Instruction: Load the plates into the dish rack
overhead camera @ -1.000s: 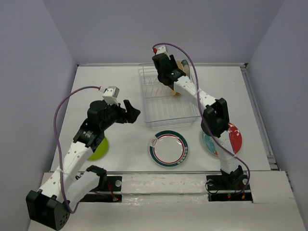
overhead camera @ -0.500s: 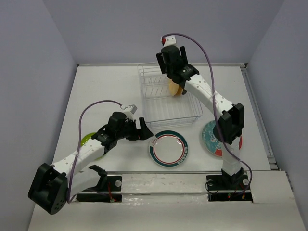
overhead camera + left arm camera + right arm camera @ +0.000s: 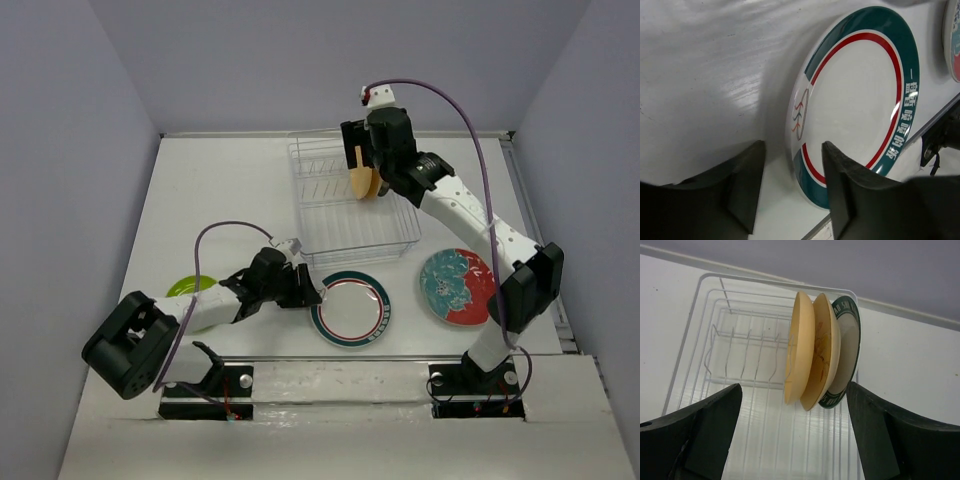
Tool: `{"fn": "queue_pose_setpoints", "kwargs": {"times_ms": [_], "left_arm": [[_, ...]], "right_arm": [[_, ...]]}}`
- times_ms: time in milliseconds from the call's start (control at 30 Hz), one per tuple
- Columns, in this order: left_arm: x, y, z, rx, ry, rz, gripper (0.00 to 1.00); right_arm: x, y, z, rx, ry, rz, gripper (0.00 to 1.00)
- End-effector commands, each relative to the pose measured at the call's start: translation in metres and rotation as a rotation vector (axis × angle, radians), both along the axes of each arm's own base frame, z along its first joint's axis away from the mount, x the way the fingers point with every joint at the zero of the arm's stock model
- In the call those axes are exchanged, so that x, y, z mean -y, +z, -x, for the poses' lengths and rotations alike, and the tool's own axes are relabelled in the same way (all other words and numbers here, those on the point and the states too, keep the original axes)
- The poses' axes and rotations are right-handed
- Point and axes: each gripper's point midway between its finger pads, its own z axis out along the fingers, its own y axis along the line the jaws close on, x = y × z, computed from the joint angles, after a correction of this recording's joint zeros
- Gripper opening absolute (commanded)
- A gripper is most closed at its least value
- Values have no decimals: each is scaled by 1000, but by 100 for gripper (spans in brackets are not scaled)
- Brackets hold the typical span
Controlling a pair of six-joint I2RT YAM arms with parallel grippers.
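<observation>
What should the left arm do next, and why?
Probably close the left end effector on the teal-and-red-rimmed plate. Its fingers stand either side of the plate's rim, jaws apart, and the plate lies flat on the table, not yet gripped.

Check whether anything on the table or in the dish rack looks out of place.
Nothing looks spilled or broken. Three plates stand on edge in the dish rack, bunched at its far right. The teal-rimmed plate, floral plate and lime green plate lie flat on the table, the green one partly under the left arm.
</observation>
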Motion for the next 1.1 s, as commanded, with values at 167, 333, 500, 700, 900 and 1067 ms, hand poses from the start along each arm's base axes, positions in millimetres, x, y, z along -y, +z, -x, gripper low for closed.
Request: {"fn": "queue_pose_setpoints", "kwargs": {"times_ms": [167,333,500,700,900,1067], "left_arm": [[13,-6,4,14,-41,61,20],[4,4,4,52,-33,42,6],[3,57,-1,171,-28,94,6],[10,143,-9,334,-51,212,5],[2,209,-22,485,-60,227,5],[-25,227,-44,569,-16,106,5]], "right_arm": [[20,0,12,-26,94,-234,90],[22,-4,30,-55,172,-283,91],[-35,-3,95,-130,638,-382,91],[-64,5,148,-153,1016,-408,91],[-78,-1,191,-154,1247,-353,96],[-82,-16,198,-147,1287,-302,98]]}}
